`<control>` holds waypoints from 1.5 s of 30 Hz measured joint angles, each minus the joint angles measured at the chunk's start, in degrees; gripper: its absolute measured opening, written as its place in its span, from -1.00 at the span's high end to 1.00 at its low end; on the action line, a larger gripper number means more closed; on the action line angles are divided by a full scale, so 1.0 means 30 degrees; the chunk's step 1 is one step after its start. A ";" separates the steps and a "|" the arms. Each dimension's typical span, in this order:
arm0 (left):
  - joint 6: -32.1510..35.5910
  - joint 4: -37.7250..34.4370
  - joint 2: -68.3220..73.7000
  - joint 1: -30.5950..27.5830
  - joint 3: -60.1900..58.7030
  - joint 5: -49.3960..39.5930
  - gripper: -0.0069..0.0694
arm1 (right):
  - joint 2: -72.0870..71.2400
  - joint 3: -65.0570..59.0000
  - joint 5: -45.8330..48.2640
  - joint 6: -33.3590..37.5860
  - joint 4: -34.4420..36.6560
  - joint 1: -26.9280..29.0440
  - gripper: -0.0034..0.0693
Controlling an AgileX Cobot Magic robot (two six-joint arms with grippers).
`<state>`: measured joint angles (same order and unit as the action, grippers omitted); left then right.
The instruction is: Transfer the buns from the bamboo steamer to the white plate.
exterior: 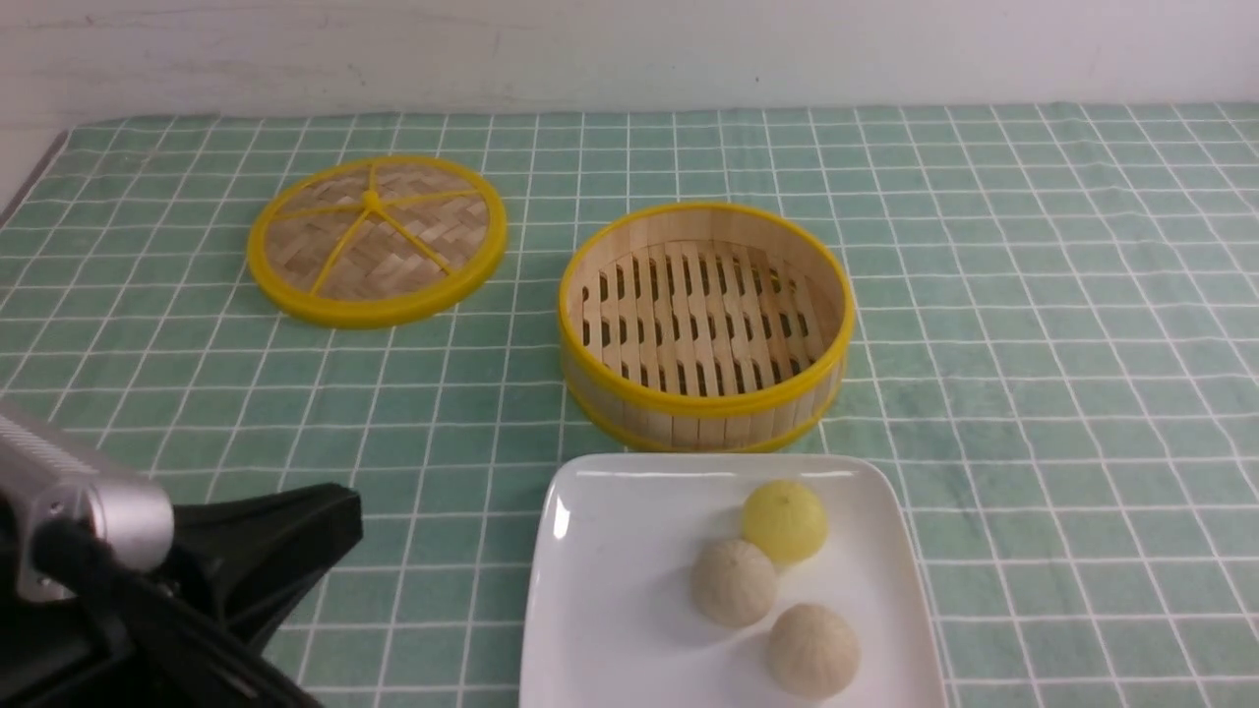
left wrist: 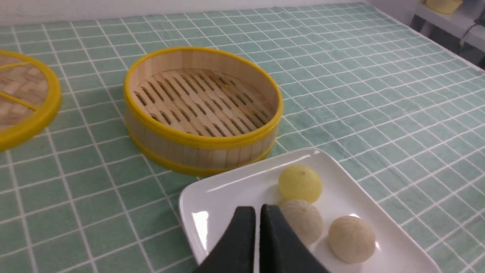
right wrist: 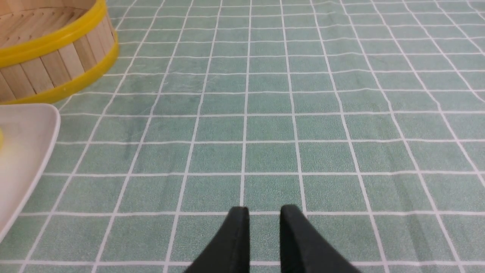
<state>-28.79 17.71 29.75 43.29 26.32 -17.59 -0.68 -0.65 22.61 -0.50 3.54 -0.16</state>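
The bamboo steamer stands empty in the middle of the cloth, and part of its wall shows in the right wrist view. Just in front of it is the white plate. On the plate lie the yellow bun, the pale cream bun and a browner tan bun. My left gripper hangs left of the plate, shut and holding nothing. My right gripper is over bare cloth right of the plate, jaws a narrow gap apart, holding nothing; the front view does not show it.
The flat woven steamer lid lies on the green checked cloth at the far left. The table's left edge runs close by it. A white wall stands behind the table.
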 joint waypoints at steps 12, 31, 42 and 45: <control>0.3631 -0.0968 -0.7267 -0.9719 -0.7008 0.0859 0.68 | 0.0000 0.0000 0.0000 0.0000 0.0000 0.0000 0.45; 0.3854 -0.2646 -1.0139 -1.4032 -0.9272 -0.1217 0.62 | 0.0000 0.0000 0.0000 0.0000 0.0000 0.0000 0.38; 0.3854 -0.2625 -1.0139 -1.4032 -0.9255 -0.1275 0.59 | 0.0000 0.0000 0.0000 0.0000 0.0000 0.0000 0.33; 0.3854 -0.2625 -1.0139 -1.4032 -0.9255 -0.1289 0.59 | 0.0000 0.0000 0.0000 0.0000 0.0000 0.0000 0.32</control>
<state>-17.23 9.83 -0.67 1.19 -1.45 -21.46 -0.68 -0.65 22.61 -0.50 3.54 -0.16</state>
